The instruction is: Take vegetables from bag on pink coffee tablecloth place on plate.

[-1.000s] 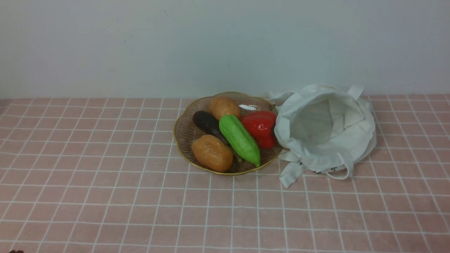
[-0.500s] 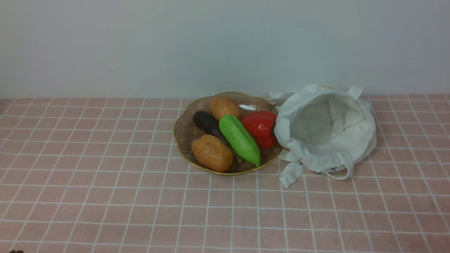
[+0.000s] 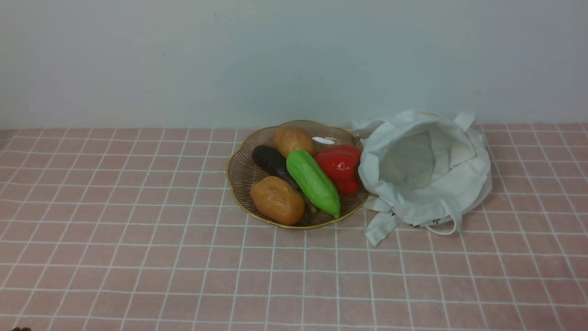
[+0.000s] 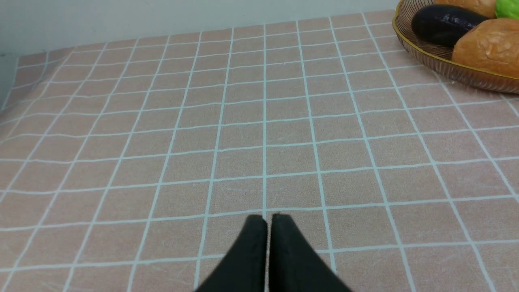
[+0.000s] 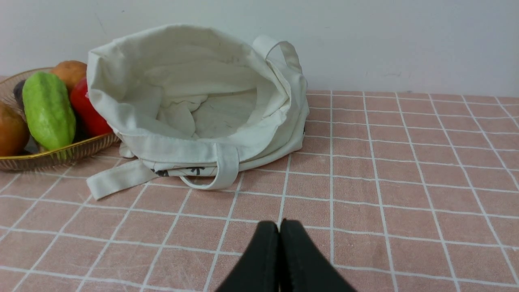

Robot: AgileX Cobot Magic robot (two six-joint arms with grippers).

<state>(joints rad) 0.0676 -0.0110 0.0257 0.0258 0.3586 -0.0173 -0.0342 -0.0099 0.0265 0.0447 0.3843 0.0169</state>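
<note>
- Vegetables: green cucumber-like piece [image 3: 313,184], red pepper [image 3: 341,169] and dark eggplant [image 3: 274,164], all lying in the plate [image 3: 239,202] with two brown, potato-like pieces.
- Change across the last second: none visible; vegetables, plate and bag [image 3: 464,197] keep their places.
- Bag: white, slumped beside the plate on the pink tablecloth [image 3: 183,271], mouth agape, nothing seen within, deepest folds hidden.
- Left gripper [image 4: 269,219]: fingertips together, no article held.
- Right gripper [image 5: 282,225]: likewise closed, likewise bare.
- Meaning, by judgement: transfer complete, arms at rest; no further move seems required.
</note>
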